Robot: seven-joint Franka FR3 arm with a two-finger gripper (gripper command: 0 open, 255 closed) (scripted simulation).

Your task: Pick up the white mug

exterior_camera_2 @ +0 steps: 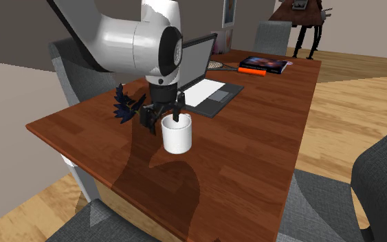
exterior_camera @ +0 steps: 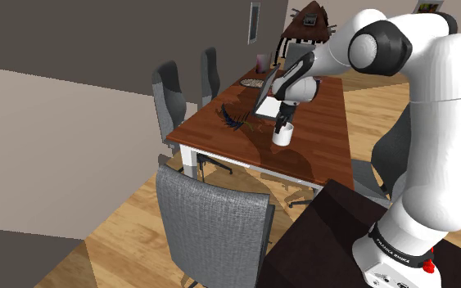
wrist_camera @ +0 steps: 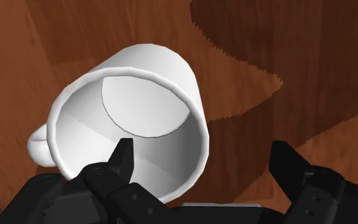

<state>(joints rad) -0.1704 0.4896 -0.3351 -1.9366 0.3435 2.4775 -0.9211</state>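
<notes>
Not done yet. The mug (exterior_camera_2: pixel 177 136) is white and stands upright on the wooden surface (exterior_camera_2: pixel 260 148), just beside the laptop (exterior_camera_2: pixel 205 86), off the front edge of its keyboard half. In the second exterior view the base looks flat on the wood with the shadow tight under it, so I judge there is no lift so far. The reach part looks complete: the claw (exterior_camera_2: pixel 163 115) hangs directly over the mug, pointing down, with its tips about at rim level.

The claw is spread and pinches nothing. The wrist view shows it best. The mug (wrist_camera: pixel 133 114) has its mouth toward the camera. One finger (wrist_camera: pixel 123 159) dips inside the rim, close to the inner wall. The other finger (wrist_camera: pixel 292 168) sits outside, clearly apart from the outer wall. The jaws therefore straddle the mug's wall on the side away from the handle (wrist_camera: pixel 37 145). I cannot tell whether the inner finger touches the wall.

The shoulder view agrees: the claw (exterior_camera: pixel 282 123) is right on top of the mug (exterior_camera: pixel 282 137), next to the laptop (exterior_camera: pixel 268 105).

What is left, by my reading, is to press the jaws onto the wall and then raise the mug off the surface. I put the task at roughly halfway, with positioning done and the grasp and lift pending.
</notes>
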